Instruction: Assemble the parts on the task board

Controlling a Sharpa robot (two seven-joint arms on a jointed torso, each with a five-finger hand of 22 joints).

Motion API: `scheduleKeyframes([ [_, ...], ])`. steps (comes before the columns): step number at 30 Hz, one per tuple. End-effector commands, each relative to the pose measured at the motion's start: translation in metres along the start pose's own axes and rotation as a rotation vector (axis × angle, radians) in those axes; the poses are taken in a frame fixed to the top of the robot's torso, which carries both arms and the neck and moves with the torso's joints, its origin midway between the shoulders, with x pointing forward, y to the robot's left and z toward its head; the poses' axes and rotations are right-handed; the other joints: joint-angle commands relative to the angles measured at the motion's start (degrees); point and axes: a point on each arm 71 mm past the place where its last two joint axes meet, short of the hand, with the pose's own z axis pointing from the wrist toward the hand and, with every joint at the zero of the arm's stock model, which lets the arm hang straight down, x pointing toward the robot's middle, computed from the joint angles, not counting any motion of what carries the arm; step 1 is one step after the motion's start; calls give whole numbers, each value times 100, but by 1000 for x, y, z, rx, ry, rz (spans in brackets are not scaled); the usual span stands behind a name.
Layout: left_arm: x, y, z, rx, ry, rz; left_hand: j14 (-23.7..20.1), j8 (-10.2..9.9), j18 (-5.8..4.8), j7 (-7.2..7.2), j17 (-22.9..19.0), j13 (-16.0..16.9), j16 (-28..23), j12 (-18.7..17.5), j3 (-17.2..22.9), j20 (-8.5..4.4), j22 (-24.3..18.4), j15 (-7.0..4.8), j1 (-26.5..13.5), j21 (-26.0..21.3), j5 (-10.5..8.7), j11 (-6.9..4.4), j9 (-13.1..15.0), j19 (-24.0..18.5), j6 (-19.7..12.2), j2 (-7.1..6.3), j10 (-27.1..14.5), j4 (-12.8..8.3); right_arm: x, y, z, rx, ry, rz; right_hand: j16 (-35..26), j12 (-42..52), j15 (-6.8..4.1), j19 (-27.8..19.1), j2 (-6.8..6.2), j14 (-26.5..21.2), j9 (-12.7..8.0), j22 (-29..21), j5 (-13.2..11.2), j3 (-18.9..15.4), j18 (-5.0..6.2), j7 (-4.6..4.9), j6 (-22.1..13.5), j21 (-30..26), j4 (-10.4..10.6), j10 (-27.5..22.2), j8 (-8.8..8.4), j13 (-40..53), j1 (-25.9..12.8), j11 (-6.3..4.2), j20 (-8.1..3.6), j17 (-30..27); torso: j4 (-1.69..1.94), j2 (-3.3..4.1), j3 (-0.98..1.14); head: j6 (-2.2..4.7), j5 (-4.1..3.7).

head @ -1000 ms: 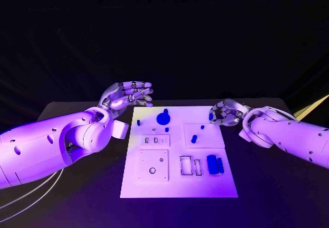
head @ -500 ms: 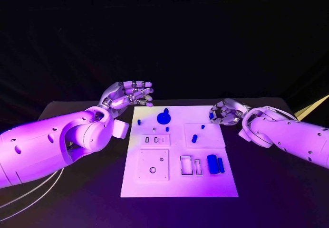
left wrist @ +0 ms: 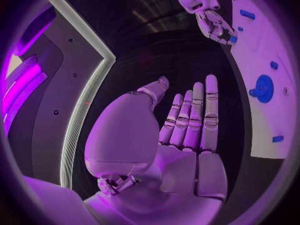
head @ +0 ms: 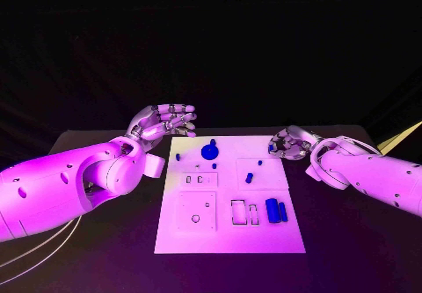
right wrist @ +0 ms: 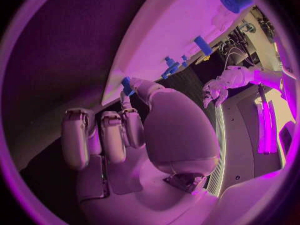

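The white task board (head: 228,235) lies in the middle of the table. On it are a round blue part (head: 209,151), several small blue pegs such as one (head: 249,177), and two long blue parts (head: 276,211) near its right side. My left hand (head: 165,124) hovers off the board's far left corner, fingers straight and apart, holding nothing (left wrist: 187,130). My right hand (head: 288,143) is at the board's far right edge and pinches a small blue part (right wrist: 128,85) between thumb and fingertip, just over the board's rim (right wrist: 162,40).
Rectangular and round slots (head: 197,212) are cut into the board's near half. Black table (head: 352,244) surrounds the board on all sides. My left forearm (head: 79,183) lies along the board's left side.
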Motion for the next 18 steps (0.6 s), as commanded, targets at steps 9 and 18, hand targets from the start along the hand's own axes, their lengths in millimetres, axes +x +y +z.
scheduleKeyframes([
  [9, 1, -1, 0, 1, 4, -2, -66, 37, 24, 162, 106, 29, 110, -44, 60, -30, 115, -9, -10, 71, 125, 11, 104, -143, -83, 60, -26, -79, -1, 1, 0, -1, -26, 3, 62, 192, -270, 331, 332, 593, 512, 1198, -317, 399, -85, -215, 342, 179, -247, 190, 763, 975, -47, -198, -288, 1536, 2, 2, 0, -7, 3],
  [18, 0, -1, 0, 1, 2, -1, -74, 36, 25, 164, 107, 29, 117, -45, 64, -29, 135, -8, -9, 98, 125, 12, 105, -168, -83, 63, -27, -84, -2, 3, 0, 5, -47, 2, 66, 202, -284, 347, 341, 595, 586, 1221, -321, 436, -92, -231, 313, 203, -280, 207, 863, 989, -75, -217, -306, 1545, 0, 1, 0, -17, 8],
])
